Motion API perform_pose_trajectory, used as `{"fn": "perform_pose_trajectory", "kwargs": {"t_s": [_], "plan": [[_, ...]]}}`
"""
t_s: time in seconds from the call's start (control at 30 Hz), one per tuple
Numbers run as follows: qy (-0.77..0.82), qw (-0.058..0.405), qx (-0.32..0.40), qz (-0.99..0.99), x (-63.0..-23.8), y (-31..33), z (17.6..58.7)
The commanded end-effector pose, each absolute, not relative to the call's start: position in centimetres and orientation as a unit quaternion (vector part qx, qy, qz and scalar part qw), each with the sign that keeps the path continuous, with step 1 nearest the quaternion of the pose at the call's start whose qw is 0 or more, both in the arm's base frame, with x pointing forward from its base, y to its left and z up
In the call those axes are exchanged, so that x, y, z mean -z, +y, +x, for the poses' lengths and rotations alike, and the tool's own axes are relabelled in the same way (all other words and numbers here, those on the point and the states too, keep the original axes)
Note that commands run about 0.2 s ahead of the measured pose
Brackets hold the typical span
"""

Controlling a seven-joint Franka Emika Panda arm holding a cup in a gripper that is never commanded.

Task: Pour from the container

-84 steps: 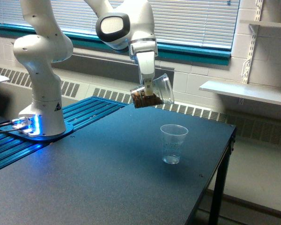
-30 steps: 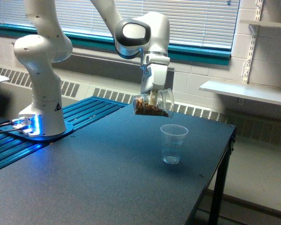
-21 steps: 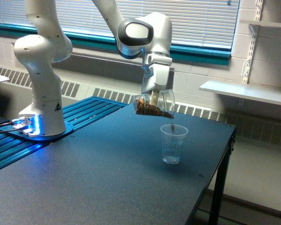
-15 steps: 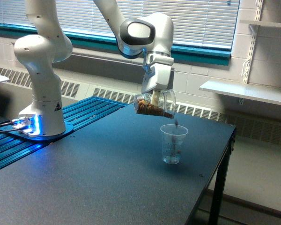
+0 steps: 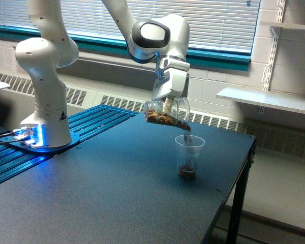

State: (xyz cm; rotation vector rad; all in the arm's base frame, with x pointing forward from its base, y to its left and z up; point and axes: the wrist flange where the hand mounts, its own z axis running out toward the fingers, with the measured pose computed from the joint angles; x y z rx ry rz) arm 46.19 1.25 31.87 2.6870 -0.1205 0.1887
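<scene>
Container (image 5: 166, 112) tipped further, bits now in ribbed cup (image 5: 189, 156) (near table edge), gripper (image 5: 168, 105) clamped on container

Gripper (image 5: 167, 105): fingertips masked where they clamp the container (image 5: 166, 114), contact unreadable; brown bits (image 5: 162, 119) below the jaws too small to identify; arm's upper links (image 5: 117, 15) cut by top edge; table (image 5: 91, 203) cropped at the bottom edge.

A single exterior view looks from slightly above across the dark table (image 5: 117, 203) toward the window blinds (image 5: 213, 20) behind it, at middling range, arm base (image 5: 43, 132) left
</scene>
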Motion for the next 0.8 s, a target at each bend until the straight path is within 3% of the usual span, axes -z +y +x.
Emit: {"fn": "perform_pose_trajectory", "kwargs": {"t_s": [0.03,0.8], "plan": [[-0.025,0.231,-0.069,0.97,-32.7,1.5,46.4],[0.0,0.25,-0.059,0.966,-33.7,2.2,47.3]]}}
